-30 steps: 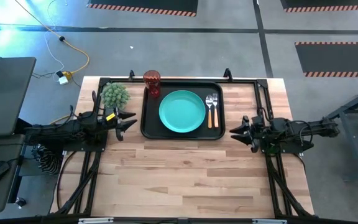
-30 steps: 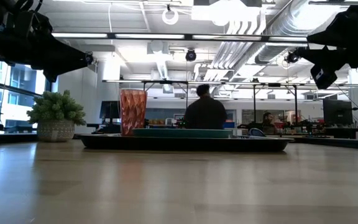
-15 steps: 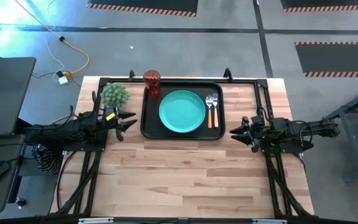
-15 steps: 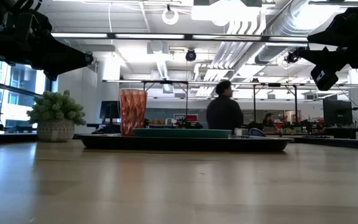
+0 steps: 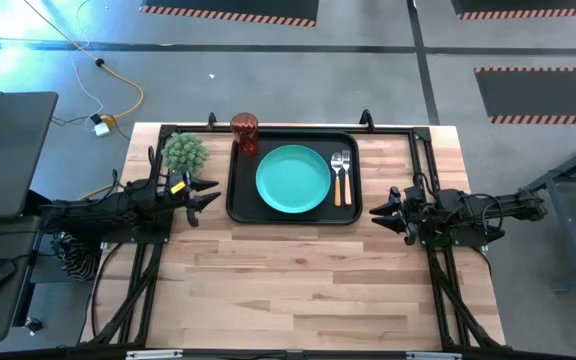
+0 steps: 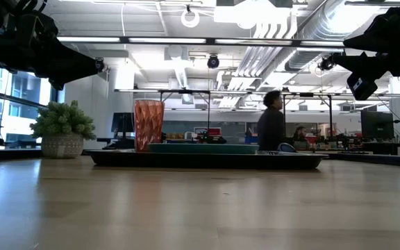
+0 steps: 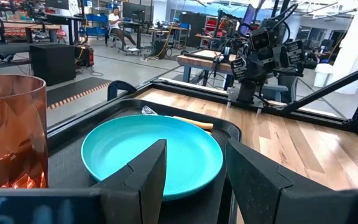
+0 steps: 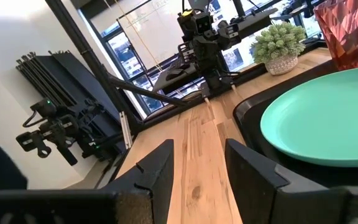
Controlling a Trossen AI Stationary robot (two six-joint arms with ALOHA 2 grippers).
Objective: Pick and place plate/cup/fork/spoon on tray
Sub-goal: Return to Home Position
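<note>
Fingers parted and empty on the left gripper (image 5: 203, 195), just left of the large black rectangular tray (image 5: 240, 205). Same on the right gripper (image 5: 380, 207), just off its right edge.

On the tray:
- round teal plate (image 5: 293, 179) mid-tray
- translucent red-brown cup (image 5: 245, 130) at the far left corner
- wooden-handled fork (image 5: 337, 185) and spoon (image 5: 347, 172) side by side, right of the plate

To home well: draw both arms straight outward, level, clear of the rim.

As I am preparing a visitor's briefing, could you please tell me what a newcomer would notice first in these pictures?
The bright teal plate stands out, lying in the middle of the black tray on the far half of the table. A red cup stands at the tray's far left corner, with a green potted plant beside it.
</note>
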